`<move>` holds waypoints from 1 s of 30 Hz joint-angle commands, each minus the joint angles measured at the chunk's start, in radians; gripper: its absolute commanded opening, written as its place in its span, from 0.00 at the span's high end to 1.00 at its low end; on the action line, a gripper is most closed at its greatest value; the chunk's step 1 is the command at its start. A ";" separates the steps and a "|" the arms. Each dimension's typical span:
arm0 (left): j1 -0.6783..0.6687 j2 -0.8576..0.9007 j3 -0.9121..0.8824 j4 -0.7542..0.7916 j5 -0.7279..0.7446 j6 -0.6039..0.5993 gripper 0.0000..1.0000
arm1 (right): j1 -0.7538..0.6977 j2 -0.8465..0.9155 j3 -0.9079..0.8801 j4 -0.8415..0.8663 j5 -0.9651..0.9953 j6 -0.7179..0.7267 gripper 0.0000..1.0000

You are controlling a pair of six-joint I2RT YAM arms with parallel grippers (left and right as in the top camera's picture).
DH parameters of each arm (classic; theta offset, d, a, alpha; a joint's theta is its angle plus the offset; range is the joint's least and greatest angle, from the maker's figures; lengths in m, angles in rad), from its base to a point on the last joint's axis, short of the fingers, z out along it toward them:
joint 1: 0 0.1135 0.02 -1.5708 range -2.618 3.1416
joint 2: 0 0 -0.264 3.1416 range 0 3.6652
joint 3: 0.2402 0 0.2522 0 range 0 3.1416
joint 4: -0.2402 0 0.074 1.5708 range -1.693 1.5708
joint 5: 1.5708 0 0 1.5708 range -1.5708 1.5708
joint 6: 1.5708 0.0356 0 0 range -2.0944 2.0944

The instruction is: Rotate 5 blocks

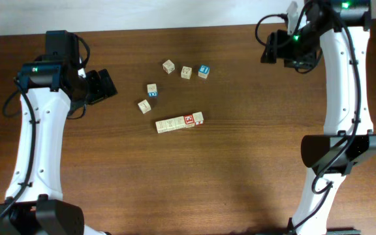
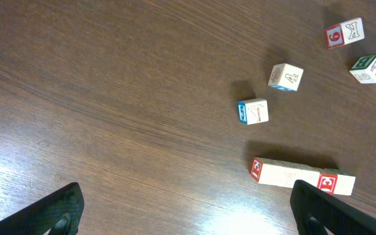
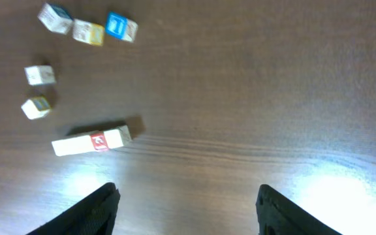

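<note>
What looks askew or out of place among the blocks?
Nothing is damaged or spilled. The row of blocks lies slightly tilted, its right end higher in the overhead view. Five loose cubes, including a blue-faced cube, lie scattered beyond it.

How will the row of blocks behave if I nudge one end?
The row of blocks looks like separate cubes touching, so it would probably break apart, not pivot whole. Flat-sided and small, they likely slide lightly on the table rather than roll.
</note>
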 commanded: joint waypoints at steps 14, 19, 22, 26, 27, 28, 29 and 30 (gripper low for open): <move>-0.001 -0.021 -0.004 0.003 0.011 0.014 0.01 | 0.000 0.006 -0.088 0.042 0.029 -0.023 0.29; -0.001 -0.021 -0.004 0.003 0.011 0.015 0.01 | 0.000 0.006 -0.088 0.045 0.029 -0.023 0.29; -0.001 -0.021 -0.004 0.003 0.011 0.015 0.01 | 0.000 0.006 -0.088 0.045 0.029 -0.023 0.29; -0.001 -0.021 -0.004 0.006 0.011 0.015 0.01 | 0.000 0.006 -0.088 0.045 0.030 -0.023 0.29; -0.001 -0.021 -0.004 0.006 0.011 0.014 0.01 | 0.000 0.006 -0.088 0.045 0.029 -0.023 0.29; -0.001 -0.021 -0.004 0.006 0.011 0.015 0.01 | 0.000 0.006 -0.088 0.045 0.029 -0.023 0.29; -0.001 -0.021 -0.004 0.006 0.011 0.014 0.01 | 0.000 0.006 -0.088 0.045 0.029 -0.023 0.29; -0.001 -0.021 -0.004 0.006 0.011 0.015 0.01 | 0.000 0.006 -0.088 0.045 0.029 -0.023 0.29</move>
